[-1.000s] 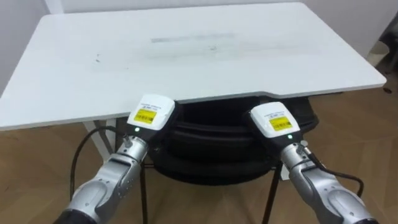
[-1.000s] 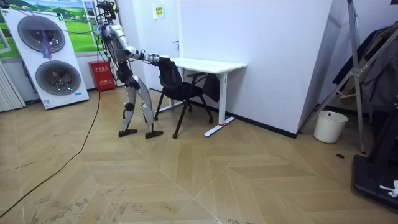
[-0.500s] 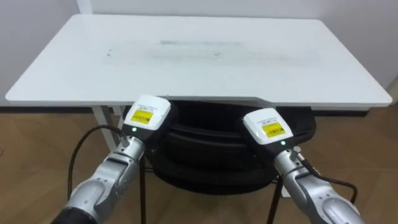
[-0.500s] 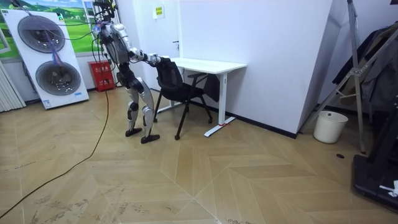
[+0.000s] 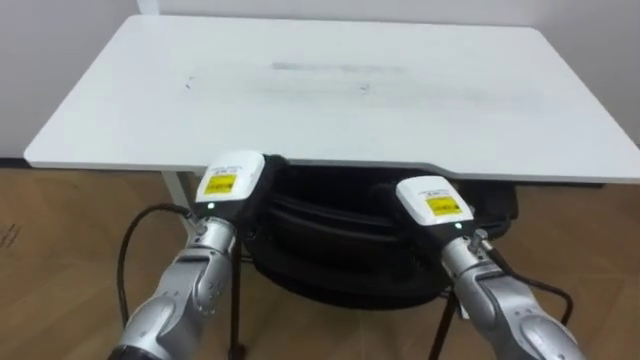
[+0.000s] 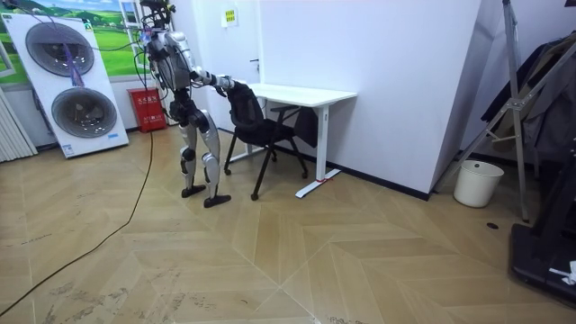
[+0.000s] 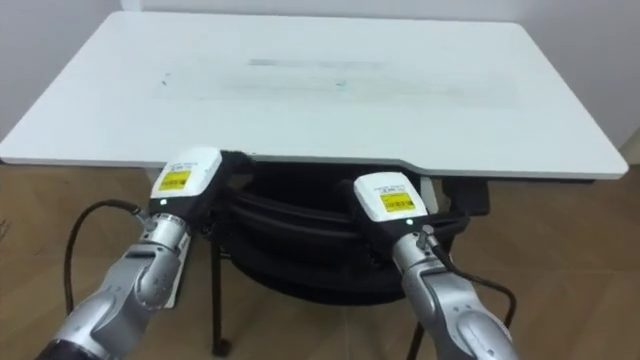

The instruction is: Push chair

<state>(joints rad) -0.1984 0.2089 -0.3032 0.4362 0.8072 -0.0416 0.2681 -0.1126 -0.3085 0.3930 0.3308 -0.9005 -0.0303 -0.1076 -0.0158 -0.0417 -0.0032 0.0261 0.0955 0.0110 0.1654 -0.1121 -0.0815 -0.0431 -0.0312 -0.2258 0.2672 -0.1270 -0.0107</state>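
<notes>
A black chair (image 5: 330,230) stands with its seat tucked under the white desk (image 5: 330,100), and its backrest top sits just below the desk's near edge. My left hand (image 5: 228,183) rests on the left end of the backrest top. My right hand (image 5: 430,203) rests on the right end of it. Both hands show only their backs. In the room view I stand behind the chair (image 6: 256,126) on the room view's left, feet about side by side, with both arms stretched out to the backrest.
The desk (image 6: 306,93) stands against a white wall. Behind me stand a panel with two washer drums (image 6: 67,85) and a red box (image 6: 148,108). A white bin (image 6: 477,183) and a metal rack (image 6: 526,99) stand far on the room view's right. Wooden floor lies all around.
I have gone from a stride toward the chair to feet about side by side. The eye view has swung and shows the desk more squarely. Both hands remain on the backrest.
</notes>
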